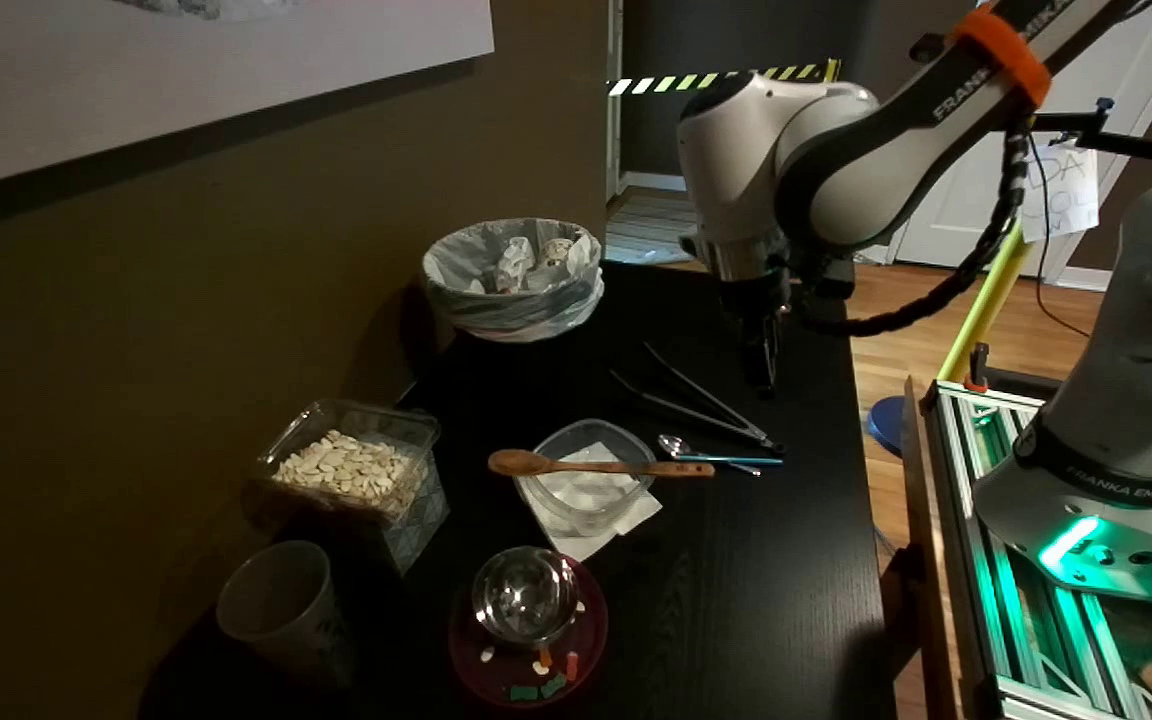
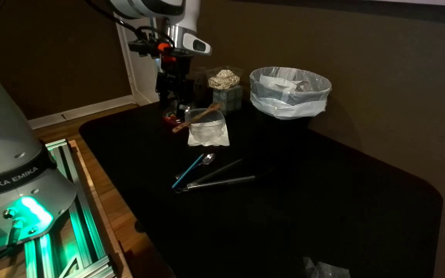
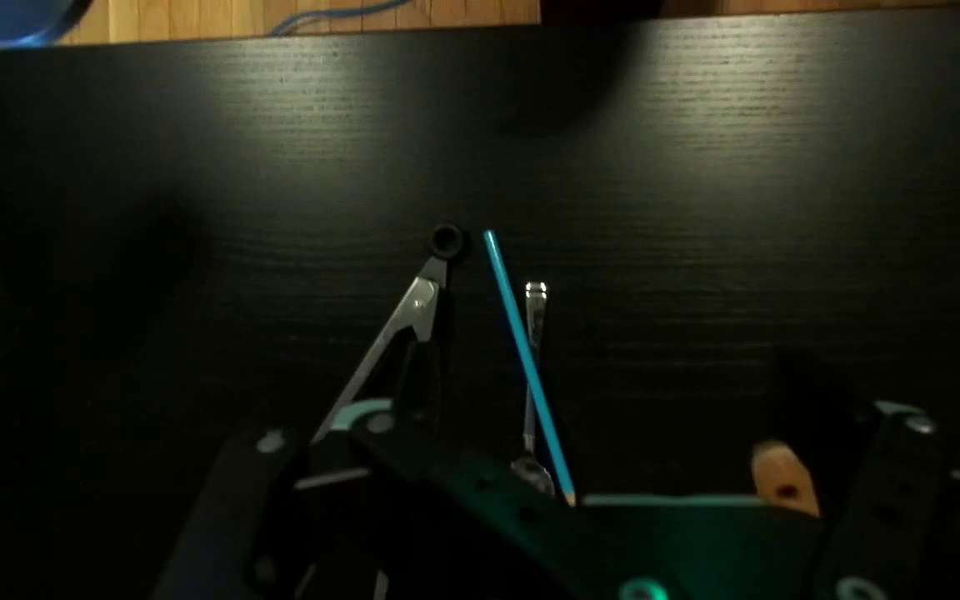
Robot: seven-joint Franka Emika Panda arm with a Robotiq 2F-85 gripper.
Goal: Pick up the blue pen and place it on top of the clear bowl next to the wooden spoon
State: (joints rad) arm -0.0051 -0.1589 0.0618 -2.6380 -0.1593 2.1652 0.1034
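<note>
Blue pen (image 3: pixel 520 342), resting across a metal spoon (image 2: pixel 208 158), near the clear bowl (image 2: pixel 207 133), wooden spoon (image 1: pixel 598 466) across the bowl's rim, napkin (image 1: pixel 581 547) beneath bowl, tongs (image 2: pixel 222 182) apart from it, claw (image 1: pixel 764 378) above the surface (image 1: pixel 736 590), spread wide, holding nothing

Wooden spoon (image 1: pixel 601 467) lies right across the bowl (image 1: pixel 586 502), which sits on a napkin (image 1: pixel 644 512); pen (image 3: pixel 528 362) crosses over a teaspoon (image 3: pixel 536 310); tongs (image 3: pixel 409 317) just left of those in the wrist view; tub (image 1: pixel 416 432) sits on a box (image 1: pixel 411 535)

The black table (image 1: pixel 746 590) bore the following: spread tongs (image 2: pixel 222 182), a metal spoon (image 3: pixel 535 317) crossed by the blue pen (image 3: pixel 529 365), a white napkin (image 1: pixel 576 546), a red plate (image 1: pixel 471 675).
</note>
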